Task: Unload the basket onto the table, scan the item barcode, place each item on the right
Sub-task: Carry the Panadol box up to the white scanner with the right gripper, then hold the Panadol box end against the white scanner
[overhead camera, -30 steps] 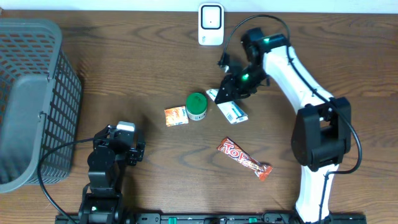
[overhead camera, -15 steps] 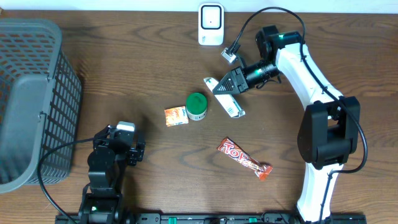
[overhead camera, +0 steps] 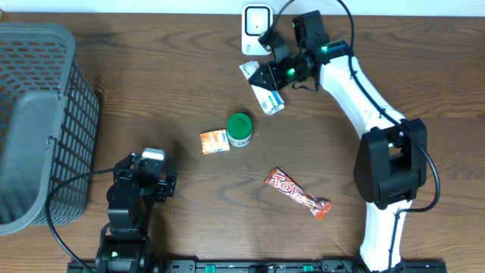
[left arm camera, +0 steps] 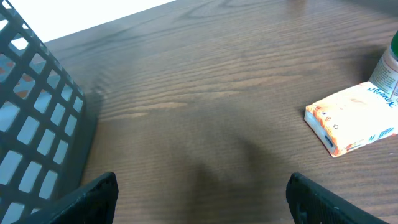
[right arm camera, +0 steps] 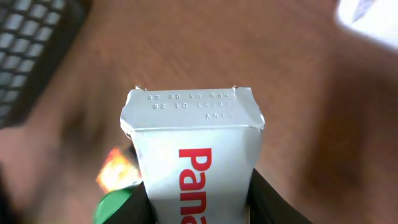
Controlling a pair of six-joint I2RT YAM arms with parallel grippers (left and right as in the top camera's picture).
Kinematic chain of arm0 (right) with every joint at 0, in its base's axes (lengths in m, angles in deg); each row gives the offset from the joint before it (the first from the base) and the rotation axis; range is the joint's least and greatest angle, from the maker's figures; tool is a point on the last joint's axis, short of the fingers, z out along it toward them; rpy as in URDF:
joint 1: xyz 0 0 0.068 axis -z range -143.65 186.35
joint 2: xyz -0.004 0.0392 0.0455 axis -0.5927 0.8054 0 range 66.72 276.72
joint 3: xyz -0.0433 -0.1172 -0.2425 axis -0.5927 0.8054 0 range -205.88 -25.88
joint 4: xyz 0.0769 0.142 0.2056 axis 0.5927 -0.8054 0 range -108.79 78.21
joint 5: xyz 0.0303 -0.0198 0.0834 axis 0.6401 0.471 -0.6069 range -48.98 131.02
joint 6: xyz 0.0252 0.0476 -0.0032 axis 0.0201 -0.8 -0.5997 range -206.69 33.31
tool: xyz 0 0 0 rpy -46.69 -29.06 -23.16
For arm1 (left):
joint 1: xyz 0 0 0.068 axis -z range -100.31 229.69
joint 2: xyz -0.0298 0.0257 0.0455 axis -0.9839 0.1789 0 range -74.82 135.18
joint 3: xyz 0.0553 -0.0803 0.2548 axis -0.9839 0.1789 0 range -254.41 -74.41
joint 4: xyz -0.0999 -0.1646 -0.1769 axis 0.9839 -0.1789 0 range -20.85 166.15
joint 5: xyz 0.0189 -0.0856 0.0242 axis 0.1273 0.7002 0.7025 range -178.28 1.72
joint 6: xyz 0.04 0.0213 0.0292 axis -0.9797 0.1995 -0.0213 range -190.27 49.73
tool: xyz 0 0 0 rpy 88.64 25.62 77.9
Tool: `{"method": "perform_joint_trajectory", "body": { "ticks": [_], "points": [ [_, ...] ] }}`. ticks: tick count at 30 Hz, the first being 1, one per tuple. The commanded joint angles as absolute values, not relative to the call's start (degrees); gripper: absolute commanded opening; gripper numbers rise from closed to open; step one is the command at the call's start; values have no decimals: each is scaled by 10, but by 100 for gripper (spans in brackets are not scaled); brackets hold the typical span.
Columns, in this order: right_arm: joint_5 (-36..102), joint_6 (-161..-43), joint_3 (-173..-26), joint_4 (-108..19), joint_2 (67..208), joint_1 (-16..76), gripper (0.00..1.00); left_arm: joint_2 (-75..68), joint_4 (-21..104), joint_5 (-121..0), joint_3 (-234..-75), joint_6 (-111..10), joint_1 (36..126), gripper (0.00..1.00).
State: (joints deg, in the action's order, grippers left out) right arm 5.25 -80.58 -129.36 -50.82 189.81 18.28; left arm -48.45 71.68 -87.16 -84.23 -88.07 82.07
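At the far side of the table, just in front of the white scanner [overhead camera: 257, 20], the white box [overhead camera: 268, 99] sat crosswise in the right gripper [overhead camera: 271, 76], one end pointing toward the scanner and the other toward the middle of the table. From the right wrist camera the box filled the centre of the view. Its crimped end faced outward with a line of embossed date characters across it, and the red letters "Pana" ran along its face. The dark fingers [right arm camera: 268, 200] pressed against both long sides, so the claw was partly closed and clamped on the carton. No barcode could be made out on the faces that showed. The background behind the carton was blurred, and the box looked lifted clear of the wood. Nearer the table's middle stood a green-lidded jar [overhead camera: 240, 129], with a small orange and white packet [overhead camera: 214, 141] just beside it on the left. A red candy bar [overhead camera: 298, 192] lay at a slant well apart from both, toward the near edge. A dark plastic basket [overhead camera: 38, 121] occupied the left end of the brown wooden table [overhead camera: 151, 76]. The left gripper [left arm camera: 200, 198] was held raised near the front left, close to the basket. Its jaws were spread wide with nothing between them, and only the tips showed at the bottom of its own camera's view. That camera also showed the orange and white packet lying flat.
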Motion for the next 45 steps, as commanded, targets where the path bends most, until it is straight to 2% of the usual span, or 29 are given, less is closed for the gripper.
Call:
{"method": "perform_joint_trajectory", "body": {
  "ticks": [1, 11, 15, 20, 24, 29, 45],
  "points": [
    [186, -817, -1305, -450, 1899, 164, 28, -487, 719, -877, -843, -875, 822, 87],
    [375, -785, -1305, -206, 1909, 151, 24, -487, 719, -877, -843, -875, 822, 87],
    [462, -758, -1305, -101, 1933, 149, 27, -487, 719, -877, -843, -875, 822, 87],
    [487, -719, -1305, 21, 1969, 149, 32, -487, 719, -877, -843, -875, 822, 87],
    [507, -651, -1308, 94, 2008, 142, 32, -487, 719, -877, -843, -875, 822, 87],
    [588, -544, -1340, 140, 2062, 121, 31, -487, 719, -877, -843, -875, 822, 87],
    [639, -241, -1497, 144, 2189, 80, 29, -487, 719, -877, -842, -875, 822, 87]
  ]
}}
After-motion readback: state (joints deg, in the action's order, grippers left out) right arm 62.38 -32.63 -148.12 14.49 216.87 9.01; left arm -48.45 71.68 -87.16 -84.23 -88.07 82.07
